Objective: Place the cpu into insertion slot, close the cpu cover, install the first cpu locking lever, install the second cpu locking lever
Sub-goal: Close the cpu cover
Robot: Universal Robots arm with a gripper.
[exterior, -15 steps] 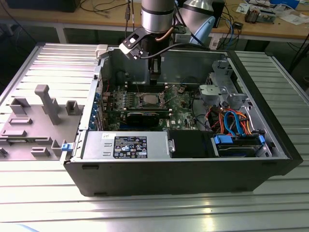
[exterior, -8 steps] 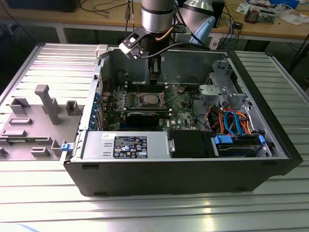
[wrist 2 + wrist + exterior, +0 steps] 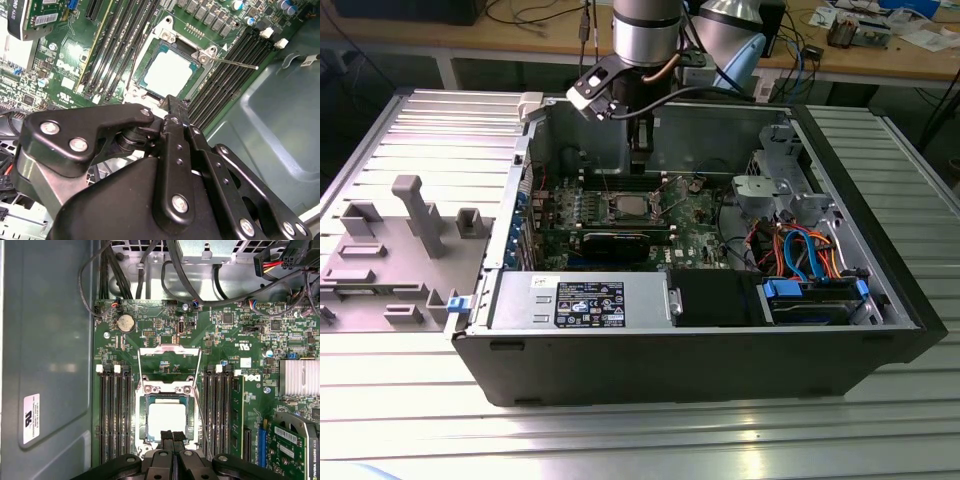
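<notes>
Here the cpu (image 3: 169,421) lies seated in the insertion slot (image 3: 165,388), silver top up. The jaws, clenched together and empty, sit just beside the slot's rim. The cpu cover (image 3: 170,350) is swung open off the slot. A white label (image 3: 31,418), its print too small to read, is on the case wall (image 3: 50,340), well apart from the slot.

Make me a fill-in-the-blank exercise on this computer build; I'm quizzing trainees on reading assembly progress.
1. The cpu already sits inside the insertion slot, its ____ face up.
2. The cpu cover is ____, swung away from the slot.
3. The pincer, jaws together and holding ____, is near the slot's edge.

Missing words: silver; open; nothing.
</notes>
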